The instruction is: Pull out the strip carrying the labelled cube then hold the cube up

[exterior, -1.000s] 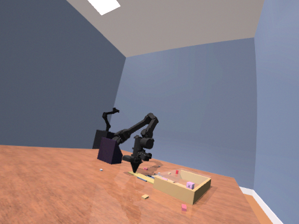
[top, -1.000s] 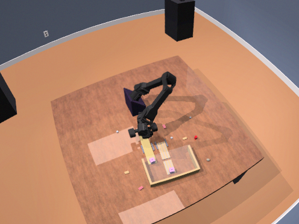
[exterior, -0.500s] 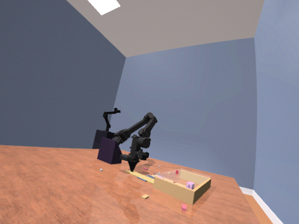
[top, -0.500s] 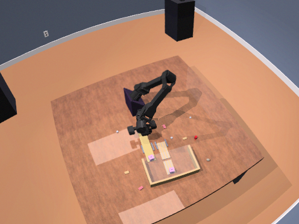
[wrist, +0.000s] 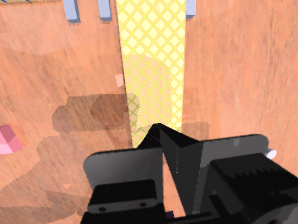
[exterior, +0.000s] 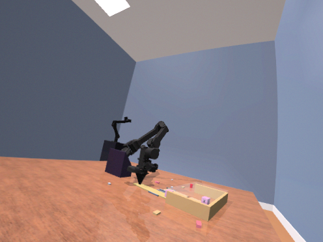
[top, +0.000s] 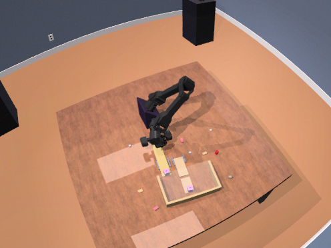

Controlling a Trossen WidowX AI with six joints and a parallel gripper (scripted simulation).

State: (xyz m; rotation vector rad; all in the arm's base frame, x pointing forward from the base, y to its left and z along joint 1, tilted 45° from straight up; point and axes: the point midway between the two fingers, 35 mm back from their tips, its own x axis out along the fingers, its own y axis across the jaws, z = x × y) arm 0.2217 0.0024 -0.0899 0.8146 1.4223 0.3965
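Note:
My gripper [top: 160, 145] [exterior: 140, 183] [wrist: 157, 127] is shut, pointing down, its tips at the arm-side end of the yellow diamond-patterned strip [top: 161, 157] [exterior: 148, 188] [wrist: 150, 30]. Nothing shows between the fingers. That strip is in one piece and runs between short blue-grey rails. A lilac cube [top: 166, 171] [exterior: 168, 192] is on its far end, at the tray's open side; its mark is too small to read. The other strip is in two pieces with a gap: a near piece [top: 180, 167] and a far piece [top: 185, 183]. A second lilac cube [top: 190, 189] [exterior: 205, 200] is on the far piece.
A low wooden-walled tray [top: 187, 201] [exterior: 187, 204] surrounds the two-piece strip's far piece and seems to have a see-through cover. Blue-grey rails [top: 169, 162] [wrist: 72, 11] flank the strips. Small pink, tan, red and white bits lie scattered, including a pink block [top: 181, 140] [wrist: 9, 140].

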